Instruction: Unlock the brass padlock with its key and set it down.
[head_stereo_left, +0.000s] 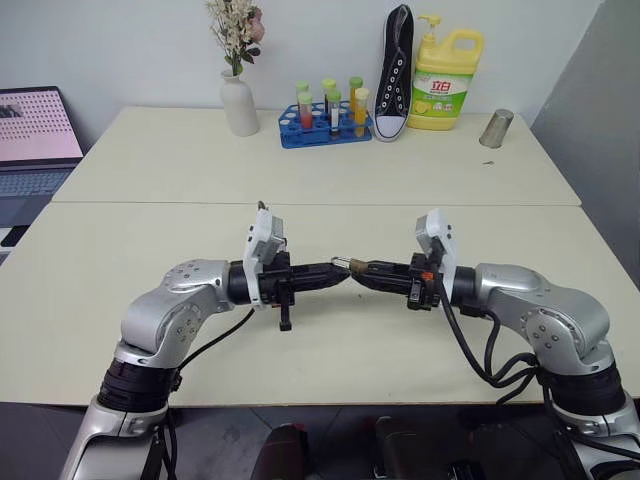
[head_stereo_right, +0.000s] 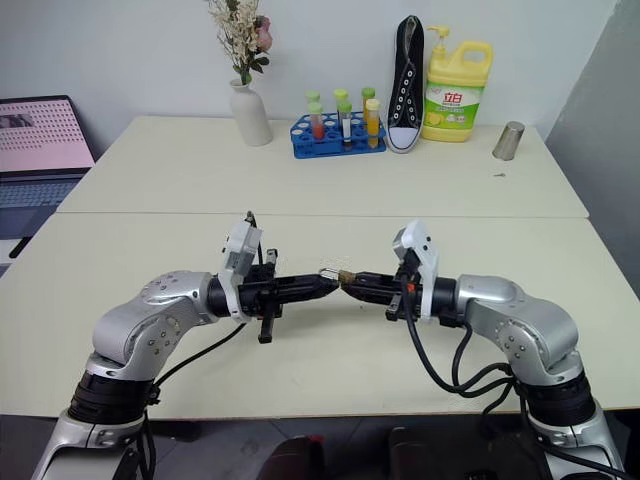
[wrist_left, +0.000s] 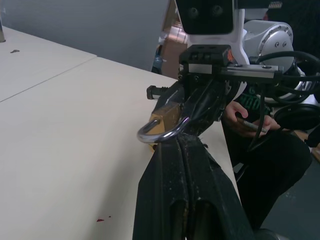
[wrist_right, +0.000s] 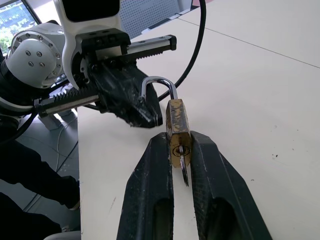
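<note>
Tiny golden-brass padlock (wrist_right: 178, 131) with thin silver shackle is pinched by its body between the right gripper (wrist_right: 180, 150) fingers, above the middle of the cream table's (head_stereo_left: 150, 300) front half. Small silvery key (wrist_right: 184, 170) sits in the keyhole. Left gripper (wrist_left: 177, 142) is fully closed, tips touching the shackle. Judged light, rigid, slippery; grip the flat sides.

Left end effector (head_stereo_left: 338, 273) closed; right end effector (head_stereo_left: 362, 272) clamped (tips nearly meeting).
</note>
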